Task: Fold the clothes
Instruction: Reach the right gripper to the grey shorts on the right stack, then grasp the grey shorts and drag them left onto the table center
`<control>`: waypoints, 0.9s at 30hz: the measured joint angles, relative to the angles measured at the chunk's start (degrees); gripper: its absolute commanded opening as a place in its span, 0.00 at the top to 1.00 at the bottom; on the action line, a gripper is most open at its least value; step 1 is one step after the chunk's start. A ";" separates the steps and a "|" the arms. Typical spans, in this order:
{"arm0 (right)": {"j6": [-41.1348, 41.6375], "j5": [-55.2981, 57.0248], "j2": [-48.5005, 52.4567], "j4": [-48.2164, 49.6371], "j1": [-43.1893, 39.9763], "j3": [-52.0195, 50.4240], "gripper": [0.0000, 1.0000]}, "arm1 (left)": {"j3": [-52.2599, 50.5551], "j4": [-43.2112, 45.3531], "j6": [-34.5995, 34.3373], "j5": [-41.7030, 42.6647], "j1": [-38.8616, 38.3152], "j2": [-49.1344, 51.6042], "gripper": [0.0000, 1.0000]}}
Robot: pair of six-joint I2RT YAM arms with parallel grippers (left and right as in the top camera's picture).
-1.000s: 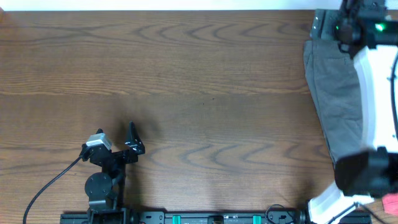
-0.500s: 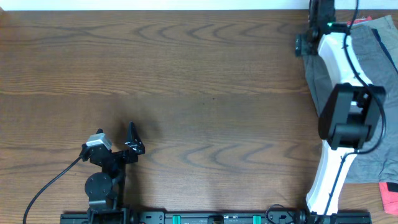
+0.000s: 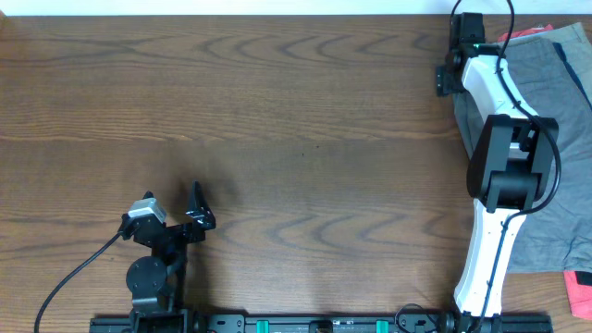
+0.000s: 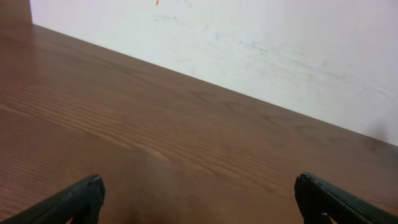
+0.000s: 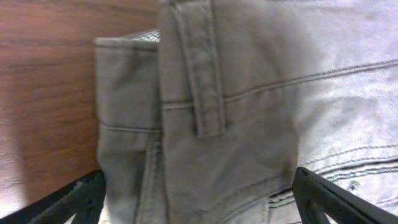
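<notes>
— Grey cotton fills our right wrist view: the grey shorts [image 5: 249, 124], with the waistband corner and a belt loop [image 5: 205, 81] showing. Where do they lie?

— Along the table's [image 3: 277, 111] right edge, spread flat. Our right arm reaches across them. A red-orange garment [image 3: 532, 33] peeks out at the table's far right corner.

— And our right gripper [image 5: 199, 202]?

— Its fingers are spread wide and hold nothing, poised over that waistband corner. Our left gripper [image 4: 199, 208] is just as wide and empty, over bare wood near the table's front edge, towards the left.

— So we judge the step in hand is taking hold of that corner.

— Yes. We should close on the stiff, doubled band so both layers lift together. If we pinch only the thin cloth, we may peel off a single layer. We should also avoid catching the red-orange garment.
</notes>
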 measured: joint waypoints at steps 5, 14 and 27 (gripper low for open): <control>-0.31 -0.09 0.57 0.15 0.39 0.07 0.44 | 0.00 -0.02 0.00 0.02 0.00 0.00 0.02; 0.24 1.92 0.79 -0.98 0.61 0.09 0.96 | 0.00 0.00 0.00 0.02 0.00 0.00 0.02; 4.46 3.78 -4.44 -3.98 0.90 1.09 0.99 | 0.00 0.00 0.00 0.02 0.00 0.00 0.02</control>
